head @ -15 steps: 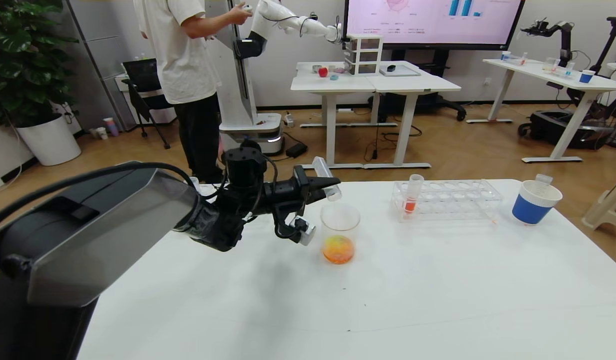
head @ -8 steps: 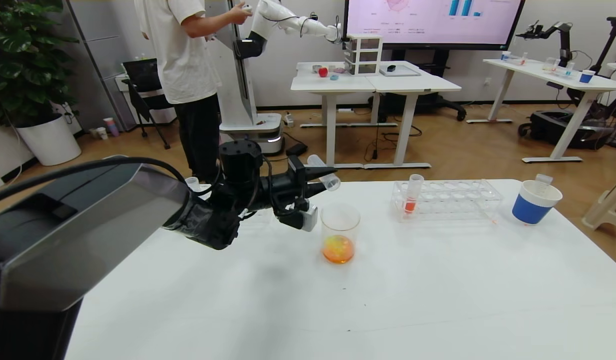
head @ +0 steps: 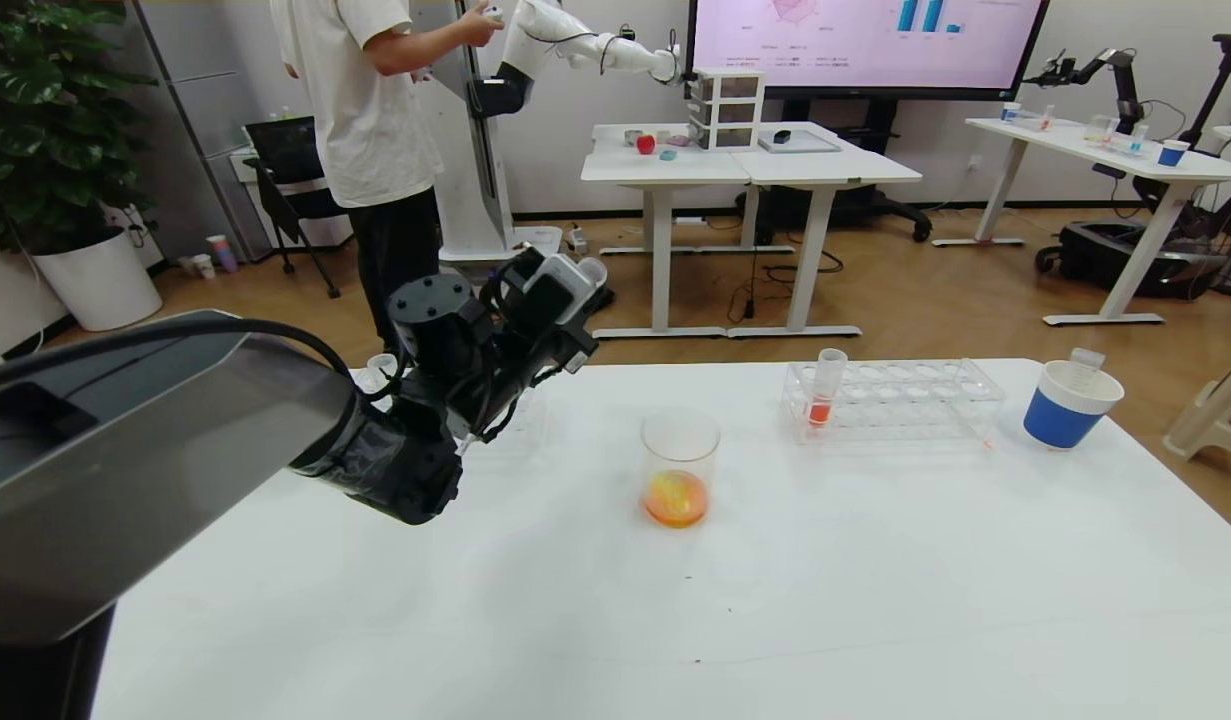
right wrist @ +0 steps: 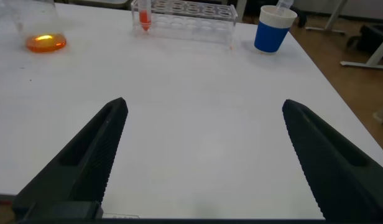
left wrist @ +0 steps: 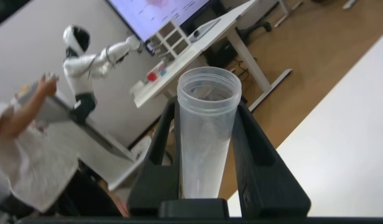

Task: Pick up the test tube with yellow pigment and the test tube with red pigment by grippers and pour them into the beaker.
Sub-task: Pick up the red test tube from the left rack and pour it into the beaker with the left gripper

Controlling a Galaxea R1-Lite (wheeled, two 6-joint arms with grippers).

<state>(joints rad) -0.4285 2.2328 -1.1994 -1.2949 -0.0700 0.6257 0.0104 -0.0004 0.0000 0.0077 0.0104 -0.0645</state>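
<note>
My left gripper [head: 578, 283] is shut on a slim clear test tube [left wrist: 206, 143], held tilted with its open mouth up, above the table's far edge and a little left of the beaker. The tube looks empty; no tube with yellow liquid shows. The beaker [head: 680, 440] stands mid-table with orange-yellow liquid at its bottom and also shows in the right wrist view [right wrist: 45, 42]. The test tube with red pigment [head: 822, 393] stands in a clear rack [head: 915, 398]. My right gripper [right wrist: 205, 104] is open and empty over the near right part of the table.
A blue-and-white paper cup [head: 1070, 405] with a tube in it stands at the far right of the table. A person and other robots and tables are across the room beyond the table.
My left gripper has drawn back to the left from above the beaker and turned the tube from tilted mouth-down to tilted mouth-up. The beaker and rack have not moved.
</note>
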